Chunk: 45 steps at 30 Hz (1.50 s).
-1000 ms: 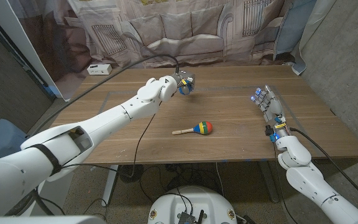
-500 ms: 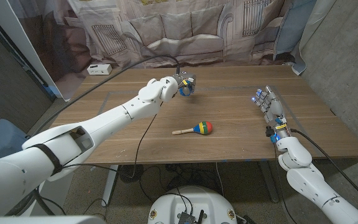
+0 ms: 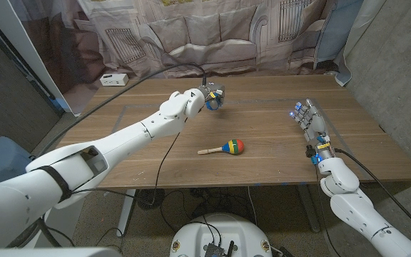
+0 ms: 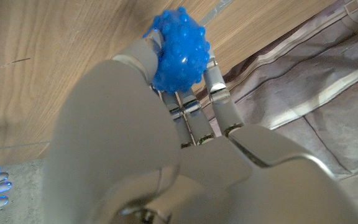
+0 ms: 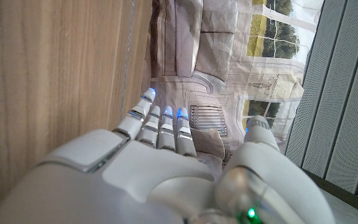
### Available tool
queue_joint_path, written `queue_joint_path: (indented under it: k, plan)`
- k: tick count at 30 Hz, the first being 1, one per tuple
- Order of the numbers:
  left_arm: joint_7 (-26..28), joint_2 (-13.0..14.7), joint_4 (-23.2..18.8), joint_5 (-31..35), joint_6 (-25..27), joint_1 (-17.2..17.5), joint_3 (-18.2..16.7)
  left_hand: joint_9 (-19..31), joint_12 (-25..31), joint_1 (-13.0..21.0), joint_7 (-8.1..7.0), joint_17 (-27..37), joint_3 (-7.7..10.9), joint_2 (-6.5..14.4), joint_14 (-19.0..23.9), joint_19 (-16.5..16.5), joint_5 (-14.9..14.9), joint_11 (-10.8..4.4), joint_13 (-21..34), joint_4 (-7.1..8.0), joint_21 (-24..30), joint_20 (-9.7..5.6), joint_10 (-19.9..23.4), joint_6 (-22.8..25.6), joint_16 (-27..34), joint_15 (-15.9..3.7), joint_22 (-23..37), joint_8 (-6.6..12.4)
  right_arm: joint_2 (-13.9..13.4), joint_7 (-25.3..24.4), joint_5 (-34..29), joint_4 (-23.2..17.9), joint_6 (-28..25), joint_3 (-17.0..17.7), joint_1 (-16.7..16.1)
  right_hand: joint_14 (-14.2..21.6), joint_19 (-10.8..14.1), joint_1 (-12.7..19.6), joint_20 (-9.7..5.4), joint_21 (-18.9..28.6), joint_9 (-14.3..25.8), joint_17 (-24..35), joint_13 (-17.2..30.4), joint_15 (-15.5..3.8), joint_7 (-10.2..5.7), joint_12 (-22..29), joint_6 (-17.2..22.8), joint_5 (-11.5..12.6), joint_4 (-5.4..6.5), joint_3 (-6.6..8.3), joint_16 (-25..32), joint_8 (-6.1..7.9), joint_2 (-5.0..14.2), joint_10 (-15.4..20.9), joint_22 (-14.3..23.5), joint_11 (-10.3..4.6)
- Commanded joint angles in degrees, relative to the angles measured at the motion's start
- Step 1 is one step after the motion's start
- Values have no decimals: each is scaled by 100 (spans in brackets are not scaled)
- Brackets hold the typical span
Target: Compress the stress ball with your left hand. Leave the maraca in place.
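The left robot hand point(image 3: 213, 96) holds the blue knobbly stress ball point(image 4: 179, 56) above the far side of the counter point(image 3: 155, 157), its fingers point(image 4: 219, 102) curled round the ball, which bulges out between them. Across the last second the left robot hand has barely shifted and the grip looks unchanged, which suggests the squeeze is under way or being held rather than starting. The maraca point(image 3: 227, 148) lies on the counter nearer the robot, well apart from the ball and in the same spot as before, so that half of the task stands. The right robot hand point(image 3: 307, 120) waits near the counter's right side, fingers spread and straight, holding nothing.
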Motion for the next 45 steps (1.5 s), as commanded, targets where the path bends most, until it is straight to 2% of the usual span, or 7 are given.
queue_joint_path:
  k: [1, 3, 8, 18, 25, 36, 45]
  plan:
    - [-46, 48, -73, 40, -3, -12, 26, -13, -59, 471, 0, -3, 81, 667, 205, 434, 53, 36, 23, 163, 26, -528, -117, -120, -80, -311, 10, -79, -11, 24, 12, -19, 17, 25, -35, 66, 6, 32, 20, 16, 16, 31, 17, 9, -16, -2, 52, -11, 1, -25, -21, -7, -26, 57, 21, 20]
    - [-98, 58, -89, 91, 7, -33, 54, -27, -105, 295, -27, -18, 38, 650, 82, 250, 49, 31, 35, 226, -13, -455, -192, -191, -150, -248, 6, -135, -15, 31, 0, -17, 28, 25, -40, 67, 5, 32, 19, 16, 16, 31, 16, 6, -19, -2, 56, -11, 1, -25, -21, -6, -25, 57, 21, 19]
    - [-160, 68, -132, 163, 50, -35, 66, -44, -95, 92, -51, -49, -19, 588, -11, 69, 45, -18, 21, 272, -55, -423, -77, -123, -214, -275, -3, -138, -12, 30, 17, -31, 26, 33, -55, 64, 6, 33, 20, 16, 17, 32, 16, 4, -20, -1, 54, -11, 1, -25, -22, -7, -24, 60, 21, 21]
    - [-254, 93, -164, 241, 24, -45, 79, -75, -258, -288, -76, -86, -116, 522, -248, -148, 38, -21, -14, 354, -107, -379, -316, -388, -322, -185, -24, -309, 8, 20, 37, -49, 31, 38, -93, 63, 5, 36, 22, 16, 17, 31, 17, 9, -21, -2, 54, -10, -1, -25, -24, -8, -22, 61, 21, 17]
    - [-313, 108, -184, 297, 24, -36, 75, -100, -403, -595, -151, -97, -213, 484, -440, -275, 23, 2, -80, 426, -146, -370, -538, -653, -366, -108, -33, -476, 17, 33, 3, -35, 72, 28, -95, 65, 7, 39, 18, 17, 17, 31, 17, 10, -18, -2, 60, -10, -2, -24, -24, -6, -20, 61, 21, 20]
    - [-340, 159, -250, 335, 42, 11, 19, -141, -526, -886, -170, -102, -326, 400, -758, -503, 7, 33, -152, 452, -238, -302, -770, -944, -419, -1, -42, -657, -5, 32, -21, -44, 34, 13, -71, 67, 7, 41, 20, 18, 17, 31, 17, -1, -15, -4, 62, -10, -3, -24, -24, -7, -17, 60, 21, 19]
    - [-579, 185, -206, 362, -67, -108, 38, -175, -593, -1017, -172, -86, -388, 396, -956, -649, -6, 50, -193, 442, -308, -201, -976, -1220, -413, 38, -47, -791, 28, -13, -14, -37, 5, -3, -54, 64, 7, 41, 18, 18, 17, 31, 17, 2, -13, -3, 61, -10, -2, -26, -26, -8, -18, 63, 21, 21]
